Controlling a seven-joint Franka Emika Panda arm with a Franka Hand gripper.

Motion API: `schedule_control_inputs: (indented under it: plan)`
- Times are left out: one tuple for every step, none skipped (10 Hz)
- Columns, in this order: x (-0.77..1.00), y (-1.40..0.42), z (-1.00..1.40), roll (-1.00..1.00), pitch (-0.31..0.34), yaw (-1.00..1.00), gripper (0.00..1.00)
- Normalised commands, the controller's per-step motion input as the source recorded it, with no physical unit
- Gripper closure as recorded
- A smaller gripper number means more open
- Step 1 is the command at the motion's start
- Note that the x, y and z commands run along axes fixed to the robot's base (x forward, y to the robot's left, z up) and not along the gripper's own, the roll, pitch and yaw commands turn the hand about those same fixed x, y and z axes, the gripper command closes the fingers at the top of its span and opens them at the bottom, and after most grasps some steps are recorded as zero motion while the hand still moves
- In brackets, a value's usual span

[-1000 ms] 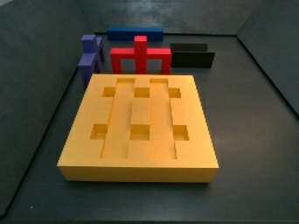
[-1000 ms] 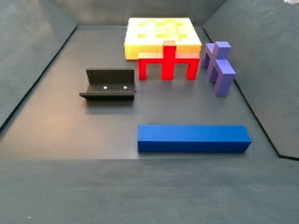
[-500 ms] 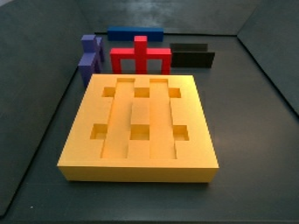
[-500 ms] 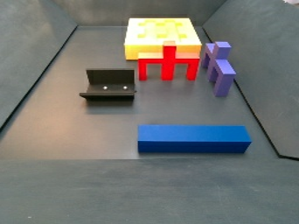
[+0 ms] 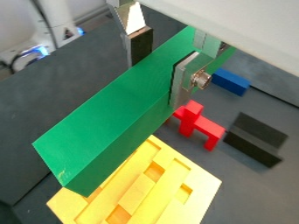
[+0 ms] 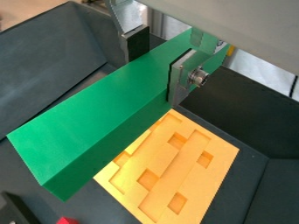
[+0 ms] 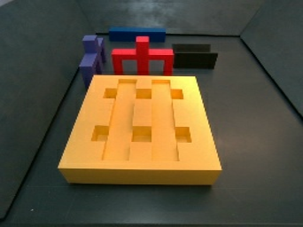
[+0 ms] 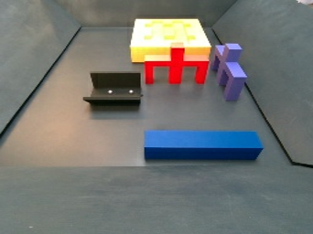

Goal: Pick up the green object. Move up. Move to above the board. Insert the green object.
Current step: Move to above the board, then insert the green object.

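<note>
Gripper (image 5: 162, 61) shows only in the wrist views, clamped on the green object (image 5: 117, 127), its silver fingers (image 5: 187, 79) pressed to the bar's two long sides near the middle. The bar is carried well above the floor (neither side view catches it or the arm) and juts out over the board (image 6: 187, 162), which lies flat below with its square holes facing up. In a wrist view the board's corner (image 5: 146, 188) sits under one end of the bar, with the red cross-shaped block (image 5: 197, 122), the blue bar (image 5: 230, 82) and the fixture (image 5: 254, 138) on the floor beyond. In a side view a purple block (image 7: 90, 51) stands beside the red one (image 7: 142, 56).
</note>
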Motion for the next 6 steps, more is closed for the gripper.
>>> schedule_control_inputs:
  plan:
    - [0.07,-0.03,0.03,0.08,0.157,0.25,1.00]
    - [0.04,0.00,0.00,0.00,0.000,0.00,1.00]
    - [0.15,-0.30,0.00,0.00,0.000,0.05,1.00]
    - [0.12,-0.58,-0.01,0.00,0.000,0.14,1.00]
    - [0.05,-0.67,-0.16,0.03,0.000,0.18,1.00]
    - [-0.09,-0.36,-0.79,0.00,-0.129,0.00,1.00]
